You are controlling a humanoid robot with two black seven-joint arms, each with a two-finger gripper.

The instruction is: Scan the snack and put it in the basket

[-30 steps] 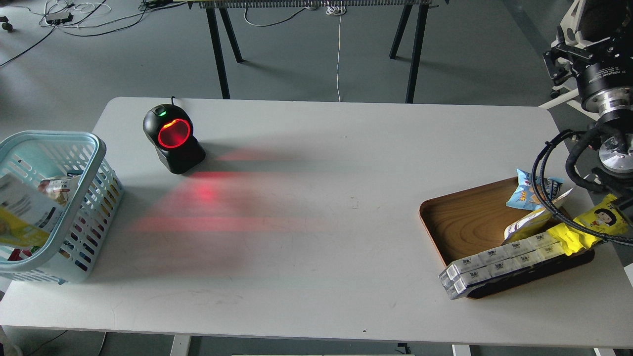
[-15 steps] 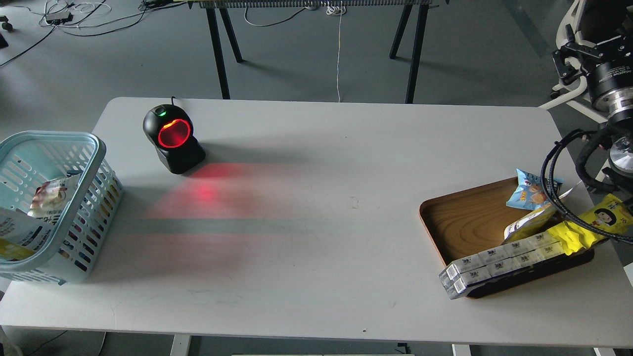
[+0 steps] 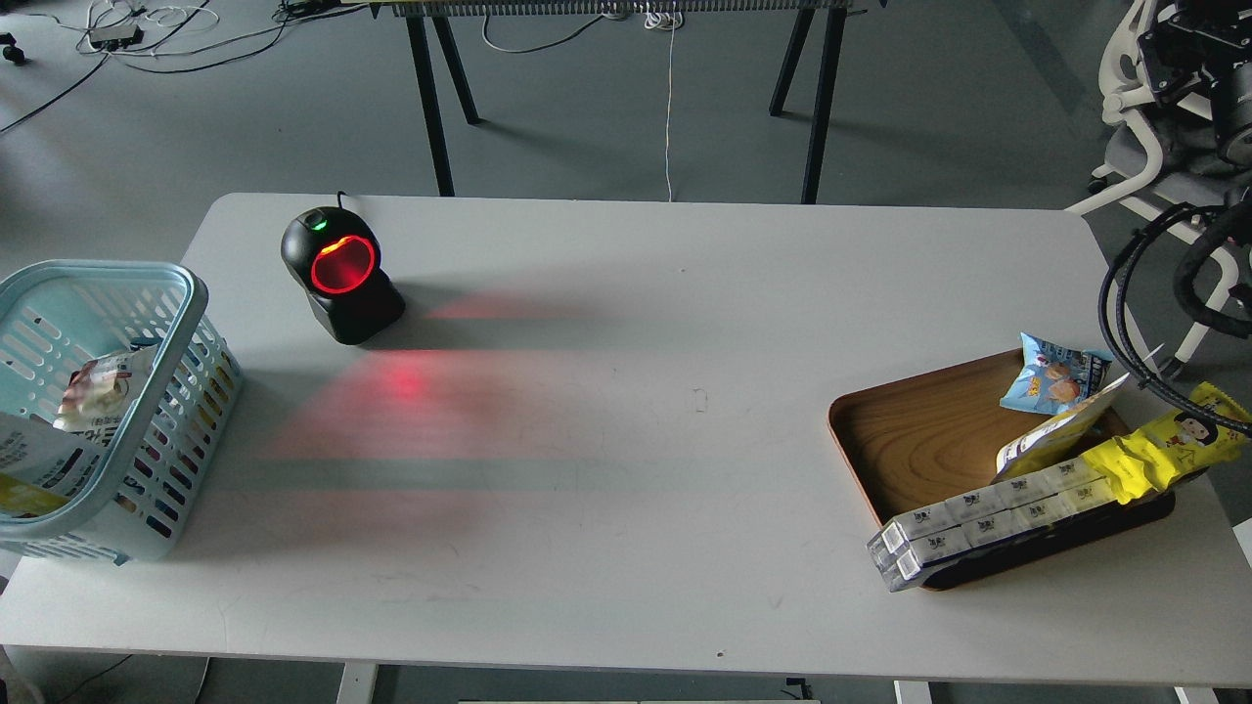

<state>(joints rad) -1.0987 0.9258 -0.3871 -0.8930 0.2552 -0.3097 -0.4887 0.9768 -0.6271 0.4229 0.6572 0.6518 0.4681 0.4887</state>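
Note:
The light blue basket (image 3: 181, 293) stands at the table's left edge. The yellow and white snack pouch (image 3: 24, 464) with dark text lies inside it at the near left, cut off by the frame edge. Another white pouch (image 3: 98, 386) lies behind it in the basket. My left gripper is out of view. My right arm is at the top right corner, off the table. Its gripper (image 3: 1169, 44) is dark and partly cut off, so I cannot tell its fingers apart. It holds nothing that I can see.
A black scanner (image 3: 342, 274) with a glowing red ring stands at the table's back left. A brown wooden tray (image 3: 910, 430) at the right holds a blue packet (image 3: 1051, 376), a yellow-white pouch (image 3: 1061, 430), a long yellow wrapper (image 3: 1164, 450) and white boxes (image 3: 978, 523). Black cables (image 3: 1125, 323) hang over it.
The snack pouch has dropped lower into the basket and lies still. My right arm has risen and drawn back toward the top right corner, away from the tray.

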